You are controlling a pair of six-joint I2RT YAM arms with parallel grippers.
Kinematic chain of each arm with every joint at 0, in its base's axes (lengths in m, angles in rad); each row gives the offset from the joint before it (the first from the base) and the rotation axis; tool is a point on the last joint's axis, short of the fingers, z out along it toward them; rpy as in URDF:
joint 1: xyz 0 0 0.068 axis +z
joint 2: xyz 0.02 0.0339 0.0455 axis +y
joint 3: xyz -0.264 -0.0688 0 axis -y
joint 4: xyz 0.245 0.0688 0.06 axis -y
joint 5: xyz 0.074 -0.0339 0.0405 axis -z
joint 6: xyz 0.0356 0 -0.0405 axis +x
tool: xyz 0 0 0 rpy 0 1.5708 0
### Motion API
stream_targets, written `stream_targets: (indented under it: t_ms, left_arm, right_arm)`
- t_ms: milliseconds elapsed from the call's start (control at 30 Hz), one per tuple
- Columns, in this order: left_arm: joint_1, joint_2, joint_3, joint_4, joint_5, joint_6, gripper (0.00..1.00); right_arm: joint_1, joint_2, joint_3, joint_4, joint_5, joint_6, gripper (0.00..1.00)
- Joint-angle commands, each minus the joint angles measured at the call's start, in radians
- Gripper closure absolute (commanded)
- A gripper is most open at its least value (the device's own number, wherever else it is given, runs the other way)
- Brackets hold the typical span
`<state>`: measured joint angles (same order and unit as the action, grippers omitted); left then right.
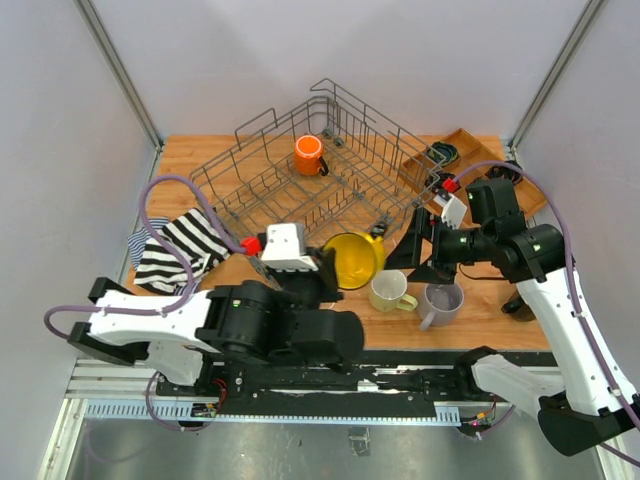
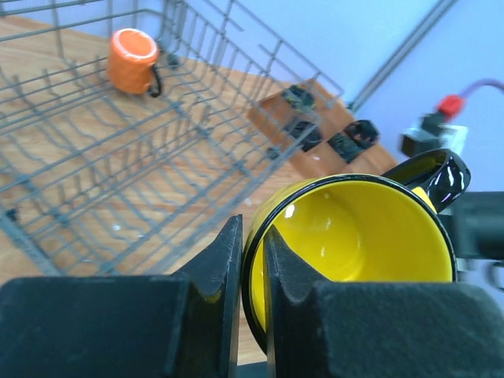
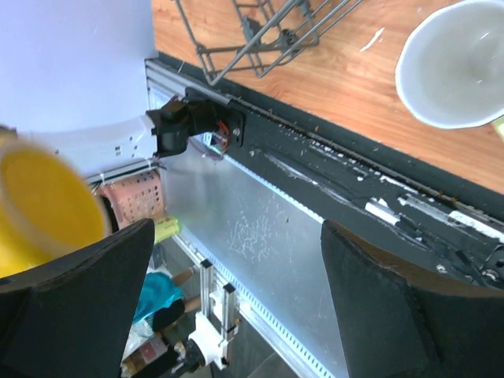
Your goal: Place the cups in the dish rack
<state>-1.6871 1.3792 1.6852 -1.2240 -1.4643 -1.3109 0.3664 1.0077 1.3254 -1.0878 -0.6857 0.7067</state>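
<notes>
Rack (image 1: pixel 268 186) w/ orange cup (image 1: pixel 308 154) inside; yellow cup (image 1: pixel 352 260), cream (image 1: pixel 388 290), grey (image 1: pixel 441 298) outside.

1 table (image 1: pixel 182 150), light wood, lying under the left end effector (image 1: pixel 328 268) and right end effector (image 1: pixel 418 258). 3 walls (image 1: pixel 300 50), plain pale lavender, rising beyond and beside both. 2 posts (image 1: pixel 120 70), grey metal, slanting up the far corners. 1 metal sheet (image 1: pixel 250 445), grey, showing at the near edge. Light falling evenly.
</notes>
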Motion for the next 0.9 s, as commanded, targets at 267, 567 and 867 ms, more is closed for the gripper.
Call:
stream_targets:
  t_ms: [267, 567, 867]
  left_arm:
    - [-0.052, 0.472, 0.688, 0.172, -0.238, 0.452, 0.99]
    - [-0.041, 0.106, -0.151, 2.216, 0.019, 1.862, 0.99]
    - [-0.028, 0.001, -0.25, 2.421, 0.349, 2.215, 0.99]
  right_arm:
    - [-0.159, -0.027, 0.017, -0.047, 0.264, -0.127, 0.08]
    - [-0.344, -0.069, -0.027, -0.065, 0.351, -0.225, 0.02]
    - [-0.369, -0.051, -0.074, -0.048, 0.215, -0.213, 0.02]
